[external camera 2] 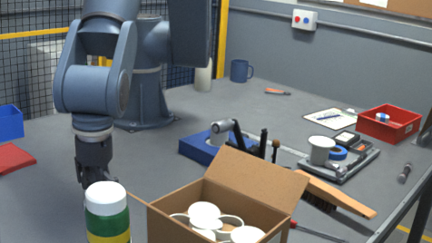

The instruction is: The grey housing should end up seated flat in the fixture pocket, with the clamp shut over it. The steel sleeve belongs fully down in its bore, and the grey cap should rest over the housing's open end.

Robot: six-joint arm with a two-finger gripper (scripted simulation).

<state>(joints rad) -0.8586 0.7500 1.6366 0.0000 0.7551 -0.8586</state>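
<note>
The grey housing sits in the pocket of the blue fixture at the middle of the bench, with the black clamp lever leaning up beside it. A grey flanged spool stands on a tray to the right. I cannot pick out the steel sleeve. My gripper hangs low at the front left, far from the fixture; its fingertips are hidden behind a white-lidded green canister, so its state and any load are unclear.
An open cardboard box of white round parts stands at the front. A brush lies to its right. A red bin, clipboard, blue mug and a loose tool lie further right and back.
</note>
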